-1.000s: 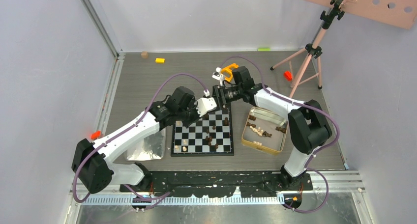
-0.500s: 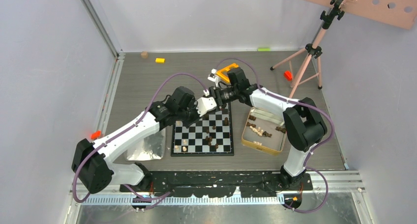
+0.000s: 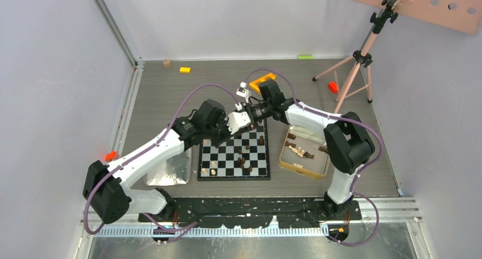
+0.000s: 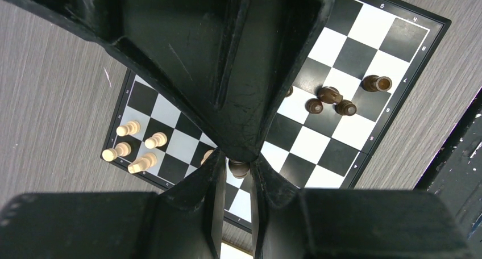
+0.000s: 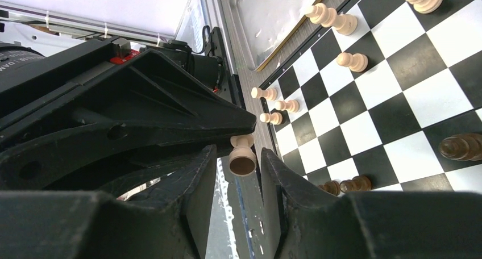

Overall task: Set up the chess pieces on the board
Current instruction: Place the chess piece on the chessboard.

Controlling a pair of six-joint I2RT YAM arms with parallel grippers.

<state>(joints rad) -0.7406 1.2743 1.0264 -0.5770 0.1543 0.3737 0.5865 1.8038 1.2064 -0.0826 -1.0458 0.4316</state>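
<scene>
Progress: partway, by my read. The board (image 3: 224,157) carries well over a dozen chess pieces. A light tan cluster (image 4: 136,146) sits at its near-left corner and a few dark ones (image 4: 329,97) are around the middle and the right side. None of it reads as proper starting ranks, and a couple look tipped over. More pieces (image 3: 298,151) of both colours lie in the gold-rimmed tin (image 3: 293,167) just right of the board, so about half of the set is left to place.

Current piece: one tan pawn (image 5: 242,155), in the air above the far edge of the board, touching no square.

Left gripper (image 4: 239,174): clamped on that pawn at the fingertips.

Right gripper (image 5: 239,176): meets the left one tip to tip. Its fingers are apart, one on each side of the pawn, with the pawn's base facing the wrist camera. There is a thin gap on the left side; the right side is very close, and I cannot tell if it touches. No grip that I can see.

Looks like a handover from left to right, not yet completed.
</scene>
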